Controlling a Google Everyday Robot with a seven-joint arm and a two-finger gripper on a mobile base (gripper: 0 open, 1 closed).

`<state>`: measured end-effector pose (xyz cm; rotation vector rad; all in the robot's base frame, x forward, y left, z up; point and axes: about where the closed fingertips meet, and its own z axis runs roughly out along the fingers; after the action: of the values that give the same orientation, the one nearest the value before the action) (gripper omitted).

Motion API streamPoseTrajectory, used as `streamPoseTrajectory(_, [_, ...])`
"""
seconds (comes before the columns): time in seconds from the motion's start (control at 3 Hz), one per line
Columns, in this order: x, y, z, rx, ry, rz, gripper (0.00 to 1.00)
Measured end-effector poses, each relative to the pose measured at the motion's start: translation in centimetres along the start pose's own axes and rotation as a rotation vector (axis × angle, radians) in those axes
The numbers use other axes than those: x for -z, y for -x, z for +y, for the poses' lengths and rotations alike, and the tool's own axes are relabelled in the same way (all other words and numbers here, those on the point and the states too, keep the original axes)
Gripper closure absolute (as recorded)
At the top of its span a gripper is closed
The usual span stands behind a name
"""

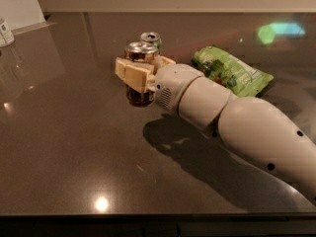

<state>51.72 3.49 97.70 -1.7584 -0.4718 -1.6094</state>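
Observation:
A brown drink can (140, 96) is held upright in the air above the dark tabletop (74, 147). My gripper (141, 69) is shut on it, with one tan finger (131, 74) across the can's front and the other behind its right side. The can hangs clear of the table. The white arm (237, 127) reaches in from the lower right. A second can (150, 37) with a silver top stands just behind the held one.
A crumpled green snack bag (230, 71) lies to the right, behind the arm. A white container (5, 32) sits at the far left edge by the wall. The table's front edge runs along the bottom of the view.

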Motion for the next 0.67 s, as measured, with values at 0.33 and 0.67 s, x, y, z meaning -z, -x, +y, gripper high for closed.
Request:
streamPoseTrajectory(0.33, [0.2, 1.1, 0.6, 0.070, 0.019, -0.010, 1.00])
streamPoseTrajectory(0.67, [0.4, 2.4, 1.1, 0.119, 0.027, -0.023, 1.00])
